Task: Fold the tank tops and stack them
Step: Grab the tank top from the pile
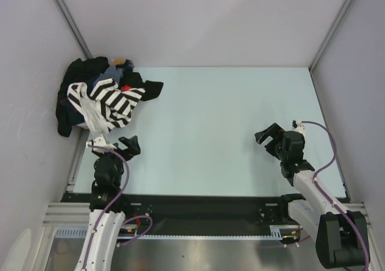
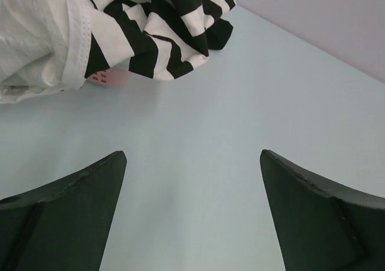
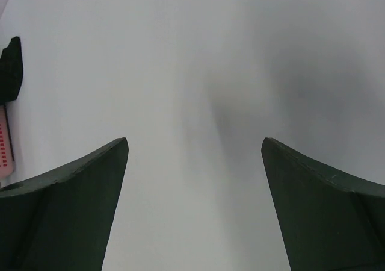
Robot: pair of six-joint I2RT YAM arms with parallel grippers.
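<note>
The black-and-white striped tank top (image 1: 114,102) lies crumpled on a heap of clothes at the table's far left corner, with a white part hanging down toward me. It also shows in the left wrist view (image 2: 156,24), ahead and to the left of the fingers. Dark cloth with a red bit (image 1: 139,85) lies behind it; no "23" shows, so I cannot tell if it is the navy jersey. My left gripper (image 1: 114,143) (image 2: 192,156) is open and empty just in front of the heap. My right gripper (image 1: 271,136) (image 3: 194,141) is open and empty over bare table at the right.
The pale blue table top (image 1: 228,114) is walled by grey panels at the back and both sides. A bit of pink basket (image 2: 111,78) peeks from under the striped cloth. More dark and blue clothes (image 1: 90,72) fill the corner heap.
</note>
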